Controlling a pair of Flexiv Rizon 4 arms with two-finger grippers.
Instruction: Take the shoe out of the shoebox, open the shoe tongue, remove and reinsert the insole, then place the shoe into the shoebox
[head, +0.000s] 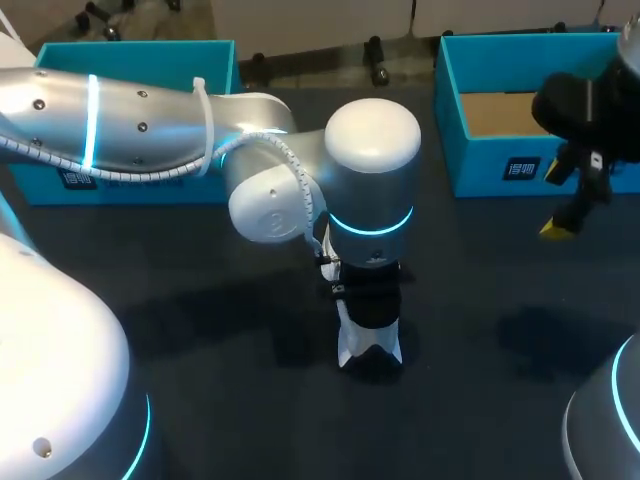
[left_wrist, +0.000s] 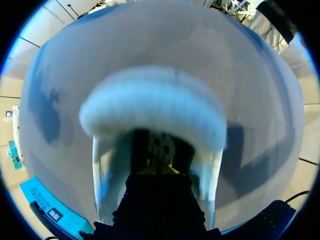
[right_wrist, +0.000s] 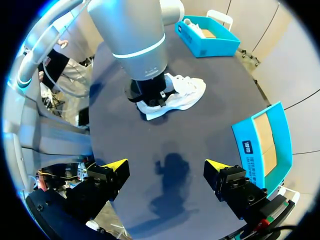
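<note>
Left claw (left_wrist: 156, 170) sits inside the white shoe (right_wrist: 187, 95), whether clamped I cannot tell; right claw (right_wrist: 166, 165) gapes well apart.

I see a matt dark table (head: 200, 330), a smooth white shoe (right_wrist: 187, 92), a teal cardboard shoebox (head: 480, 165), raw brown inside, and glossy silver casing on my left arm (head: 140, 120).

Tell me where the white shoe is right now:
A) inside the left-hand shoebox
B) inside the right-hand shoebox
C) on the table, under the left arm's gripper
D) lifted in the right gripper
C: the white shoe sits on the dark table directly under the left gripper, outside both boxes, while the right gripper hangs open and empty over bare table.
</note>
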